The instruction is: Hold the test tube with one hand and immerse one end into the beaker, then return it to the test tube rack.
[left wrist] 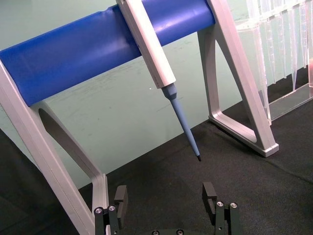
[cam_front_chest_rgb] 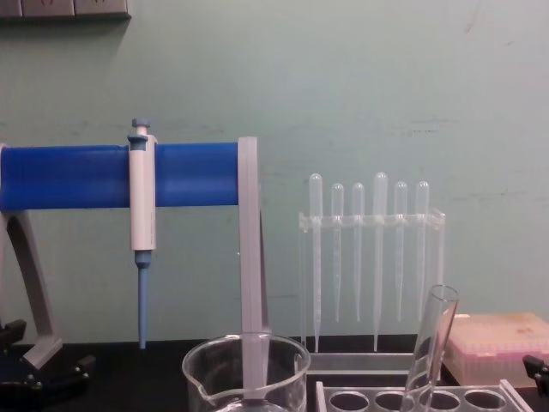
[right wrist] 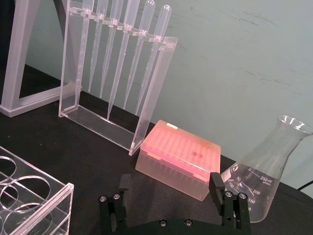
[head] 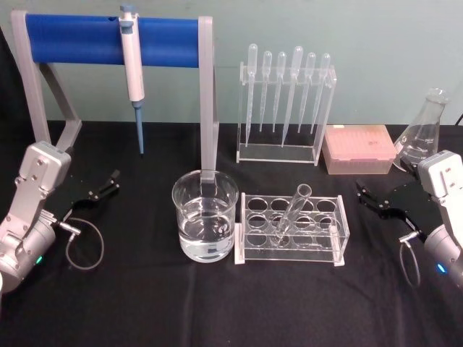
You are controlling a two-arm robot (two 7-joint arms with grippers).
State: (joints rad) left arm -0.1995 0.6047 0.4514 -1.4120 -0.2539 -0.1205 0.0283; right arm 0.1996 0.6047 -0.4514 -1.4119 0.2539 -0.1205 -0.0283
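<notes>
While both arms sit at the sides of the black table (head: 217,311), the test tube (head: 292,213) stands in the clear rack (head: 340,247) at the centre. It is seated in one of the middle holes and tilted, its open mouth leaning up and away from the robot, free of both grippers.

The beaker (head: 205,225) stands just beside the rack, on its left, and is about half full of clear liquid. The right leg of the blue-barred stand (head: 108,30) rises directly behind it.

The left gripper (head: 103,186) is low over the table at the far left, well apart from the beaker. Its wrist view shows the jaws spread wide and holding nothing. It faces the stand, from whose bar a micropipette (head: 132,65) hangs tip down.

The right gripper (head: 369,196) is to the right of the rack, near it but not touching. Its jaws are likewise spread and empty.

Beyond the right gripper sit a pink tip box (head: 359,148) and a conical flask (head: 423,130). The flask stands just beside the box on the right. Six plastic pipettes (head: 286,79) hang bulb up in a clear holder (head: 278,153) behind the rack.
</notes>
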